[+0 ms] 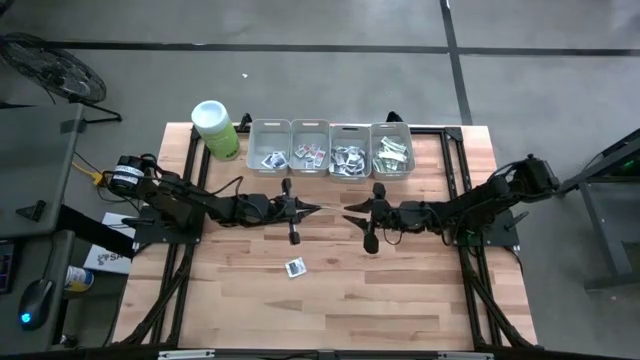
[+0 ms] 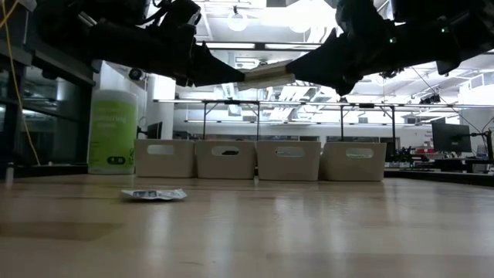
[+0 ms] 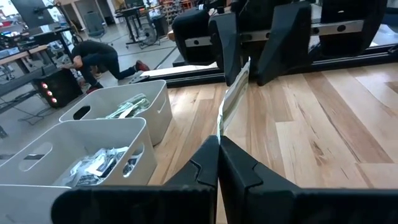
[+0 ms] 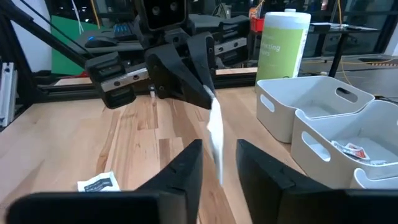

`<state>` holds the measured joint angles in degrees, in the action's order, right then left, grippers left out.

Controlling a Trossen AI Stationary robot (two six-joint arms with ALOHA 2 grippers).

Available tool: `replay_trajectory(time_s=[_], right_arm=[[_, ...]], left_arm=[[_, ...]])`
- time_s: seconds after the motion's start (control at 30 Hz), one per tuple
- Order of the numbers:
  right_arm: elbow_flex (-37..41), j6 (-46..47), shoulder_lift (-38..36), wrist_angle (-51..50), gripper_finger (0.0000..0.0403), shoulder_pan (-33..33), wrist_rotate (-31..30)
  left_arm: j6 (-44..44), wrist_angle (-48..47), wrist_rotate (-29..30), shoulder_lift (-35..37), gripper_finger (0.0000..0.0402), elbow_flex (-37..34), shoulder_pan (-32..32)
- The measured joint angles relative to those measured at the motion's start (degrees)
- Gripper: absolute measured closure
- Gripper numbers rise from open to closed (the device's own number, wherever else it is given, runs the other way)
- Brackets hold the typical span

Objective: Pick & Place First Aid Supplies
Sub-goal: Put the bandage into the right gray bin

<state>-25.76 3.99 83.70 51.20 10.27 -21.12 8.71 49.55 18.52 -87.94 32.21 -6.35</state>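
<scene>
A long green-and-white strip packet (image 3: pixel 231 99) hangs in the air over the table's middle, between my two grippers, which face each other. My left gripper (image 1: pixel 318 208) is shut on the end nearer to it. My right gripper (image 4: pixel 219 149) is open, one finger on either side of the strip's other end (image 4: pixel 214 127); I see no touch there. In the low view the strip (image 2: pixel 266 73) bridges the two sets of fingers high above the wood. A squarish white packet (image 1: pixel 295 267) lies flat on the table nearer the front edge. My left gripper pinches the strip's end (image 3: pixel 219 129) between its two fingers. The fingers come level from the table's left and lie along the strip. The strip stands on edge, lifted clear of the table, and reaches out level toward my right gripper.
A row of grey bins (image 1: pixel 330 148) holding packets stands along the far edge, with a lime-green canister (image 1: pixel 215 128) at their left. Bare wood lies around the loose packet (image 2: pixel 154 194). A person crouches in the room beyond the table (image 3: pixel 93 56).
</scene>
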Motion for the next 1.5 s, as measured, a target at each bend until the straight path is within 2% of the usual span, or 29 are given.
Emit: replay_trajectory(time_s=[0.2, 0.33, 0.53, 0.67, 0.8, 0.93, 1.07, 1.23, 1.37, 1.5], right_arm=[[0.0, 0.0, 0.02, -0.01, 0.0354, -1.15, 0.91], [0.0, 0.0, 0.02, -0.02, 0.0392, -1.7, 3.78], [0.0, 0.32, 0.02, -0.02, 0.0401, -1.67, 4.25], [0.0, 0.46, 0.02, -0.04, 0.0402, -1.67, 2.15], [0.0, 0.59, 0.02, -0.04, 0.0402, -1.67, 0.98], [0.0, 1.07, 0.02, -0.04, 0.0402, -1.67, -1.03], [0.0, 1.03, -1.48, -2.35, 0.0402, -1.67, -6.48], [-0.02, 0.55, -7.48, -12.07, 0.0403, -2.21, -14.54], [-0.02, 1.59, -13.9, -25.17, 0.0403, -4.19, -22.08], [-0.02, 1.21, -19.15, -37.37, 0.0403, -8.56, -24.47]], left_arm=[[-0.02, 0.03, -0.02, 0.0, 0.0401, 0.0, 0.0], [-0.02, 0.01, -0.04, 0.0, 0.0401, 0.0, 0.0], [-0.09, 0.01, -0.07, 0.0, 0.0399, -0.02, 0.0], [-0.05, -0.01, -0.03, 0.0, 0.039, -0.02, -0.01], [1.17, -0.06, 0.02, 0.0, 0.0363, -0.02, -0.02], [1.2, -0.21, 0.62, 0.0, 0.0317, -0.04, -0.02], [1.4, -2.23, 6.78, 0.0, 0.0268, -0.04, -0.07], [0.04, -5.04, 12.68, 0.22, 0.0234, -0.09, -0.02], [0.0, -5.1, 13.07, 0.24, 0.0232, -0.09, -0.04], [-0.13, -5.13, 13.07, 0.26, 0.0232, -0.09, -0.04]])
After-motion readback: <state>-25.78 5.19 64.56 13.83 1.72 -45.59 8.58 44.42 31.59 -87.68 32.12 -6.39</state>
